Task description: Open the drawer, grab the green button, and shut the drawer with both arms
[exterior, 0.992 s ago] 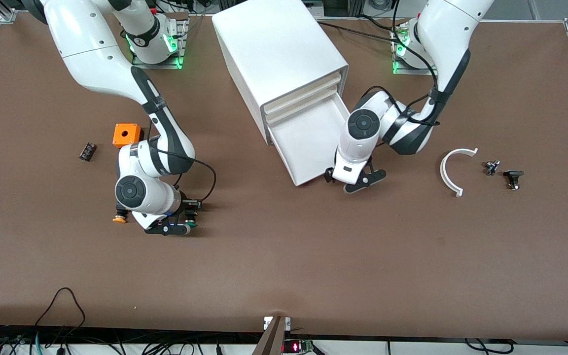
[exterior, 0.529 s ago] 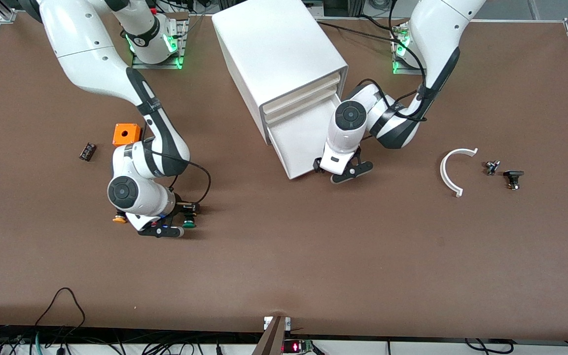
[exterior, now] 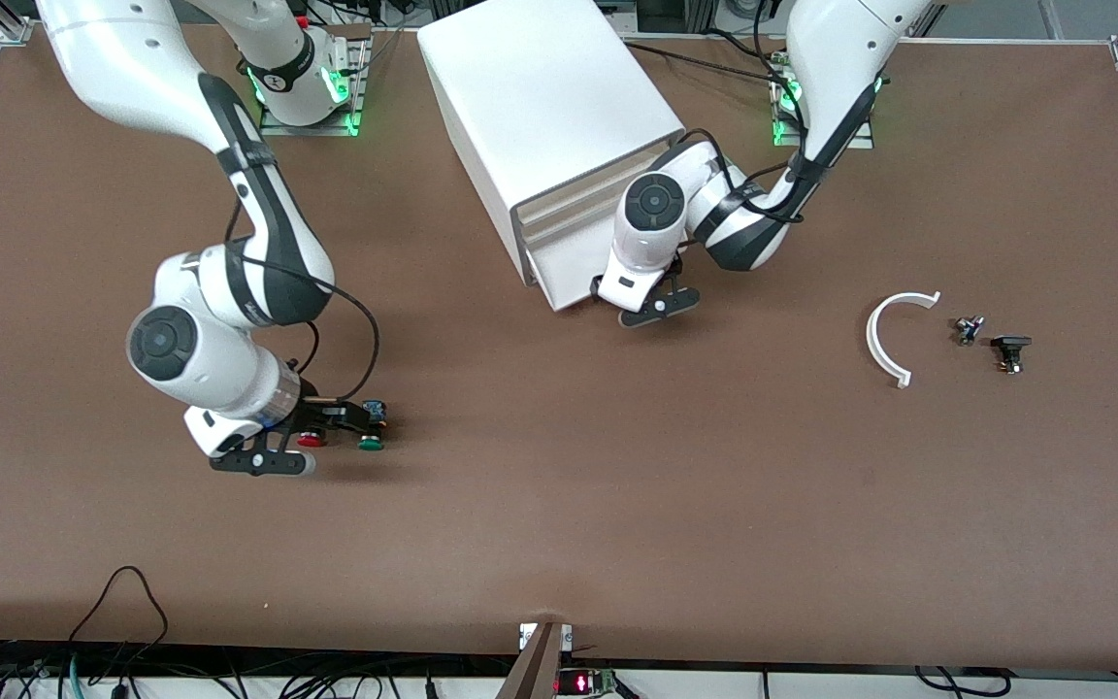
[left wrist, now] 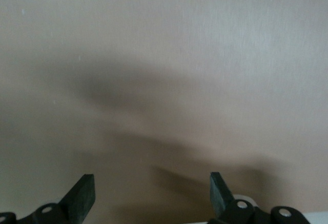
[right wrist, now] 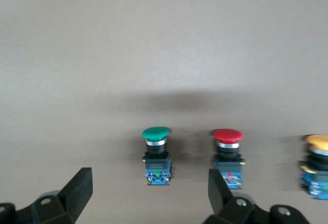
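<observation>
Your right gripper (exterior: pixel 312 449) sat at lower left of the front view, jaws released, with the green button (exterior: pixel 371 443) free on the counter (exterior: pixel 617 505) beside a red button (exterior: pixel 309 440). Higher, at centre, your left gripper (exterior: pixel 632 301), jaws spread and empty, met the nearly shut drawer (exterior: pixel 569 267).

My work surface is a broad brown table (exterior: pixel 617 505), and on it, between my two bases, sits the big white cabinet (exterior: pixel 544 102) with its lowest drawer (exterior: pixel 574 267) partly out. Toward my right arm's end three push buttons lie side by side: the green-capped button (right wrist: pixel 156 155), a red-capped one (right wrist: pixel 227 155) and a yellow-capped one (right wrist: pixel 316 162). Toward my left arm's end lie a curved white strip (exterior: pixel 891 335) and, beside it, two small dark parts (exterior: pixel 991 340).
</observation>
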Controlling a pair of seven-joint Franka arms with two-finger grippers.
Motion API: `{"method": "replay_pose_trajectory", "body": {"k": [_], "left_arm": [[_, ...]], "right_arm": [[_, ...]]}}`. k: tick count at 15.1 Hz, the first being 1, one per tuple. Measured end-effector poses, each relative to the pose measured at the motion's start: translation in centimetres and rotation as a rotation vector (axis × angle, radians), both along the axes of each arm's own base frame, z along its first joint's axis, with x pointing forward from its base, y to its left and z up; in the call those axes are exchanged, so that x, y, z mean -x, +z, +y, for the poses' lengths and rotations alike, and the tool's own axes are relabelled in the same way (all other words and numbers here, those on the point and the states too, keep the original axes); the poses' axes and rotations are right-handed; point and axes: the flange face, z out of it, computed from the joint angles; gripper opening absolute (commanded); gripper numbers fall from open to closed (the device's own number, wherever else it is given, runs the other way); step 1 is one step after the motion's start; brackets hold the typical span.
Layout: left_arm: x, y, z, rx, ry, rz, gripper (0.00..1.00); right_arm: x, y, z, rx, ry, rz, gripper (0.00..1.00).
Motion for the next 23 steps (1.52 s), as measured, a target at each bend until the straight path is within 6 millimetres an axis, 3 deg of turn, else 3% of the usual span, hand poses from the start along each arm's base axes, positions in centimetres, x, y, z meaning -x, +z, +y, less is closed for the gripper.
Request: {"method": "replay_pose_trajectory", "body": {"k": [5,8,17,21,23], "left_arm": [[2.4,0.1,-1.5,-0.010,-0.008,0.082,0.99],[3.4,0.3,-2.2,0.004,0.007,0.123,0.99],[5.1,-0.1,-3.3,0.017,0.031,0.204,0.99],[5.0,0.1,-3.2,0.011,0.030,0.209,0.99],[4.8,0.4,-3.3,0.016,0.030,0.205,0.99]], "right_arm": [[-0.7,5.9,-5.7,0.046,0.058,-0.084,1.00],[0.0,8.5,-8.3,0.066,0.072,-0.050,1.00],[5.3,18.8,-12.9,0.061,0.023,0.033,1.00],[8.1,21.7,-16.7,0.040,-0.028,0.042,1.00],[9.8,23.0,-17.6,0.034,-0.035,0.033,1.00]]}}
